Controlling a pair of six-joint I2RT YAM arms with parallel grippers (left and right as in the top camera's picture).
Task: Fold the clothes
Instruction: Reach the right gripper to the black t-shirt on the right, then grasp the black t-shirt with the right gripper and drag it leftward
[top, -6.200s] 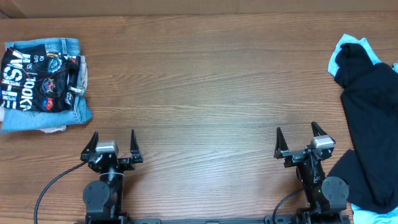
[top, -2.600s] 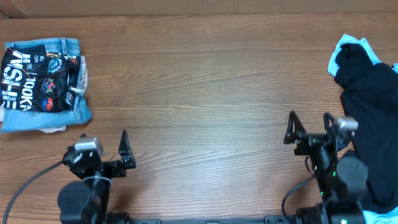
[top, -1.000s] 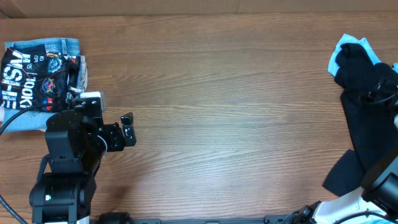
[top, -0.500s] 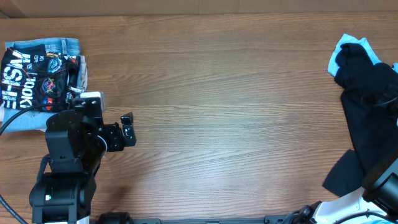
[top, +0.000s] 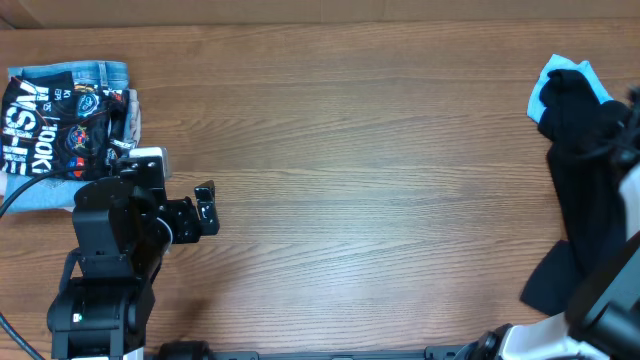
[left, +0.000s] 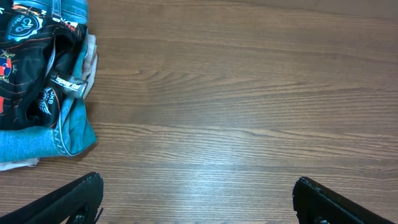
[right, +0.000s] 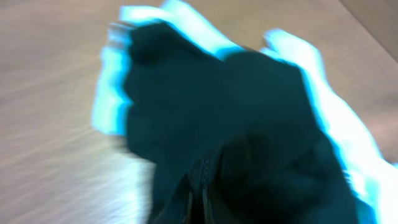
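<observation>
large white letters on the printed black garment (top: 55, 125) read partly "100K"; smaller patches stay unreadable.

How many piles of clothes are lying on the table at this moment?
2. A folded stack with denim and a printed black garment at far left; a black T-shirt over light blue fabric at far right. More may lie beyond the frame.

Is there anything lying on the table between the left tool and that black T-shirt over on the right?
No. In the overhead view, only bare wooden table lies between the left tool and the black T-shirt.
</observation>
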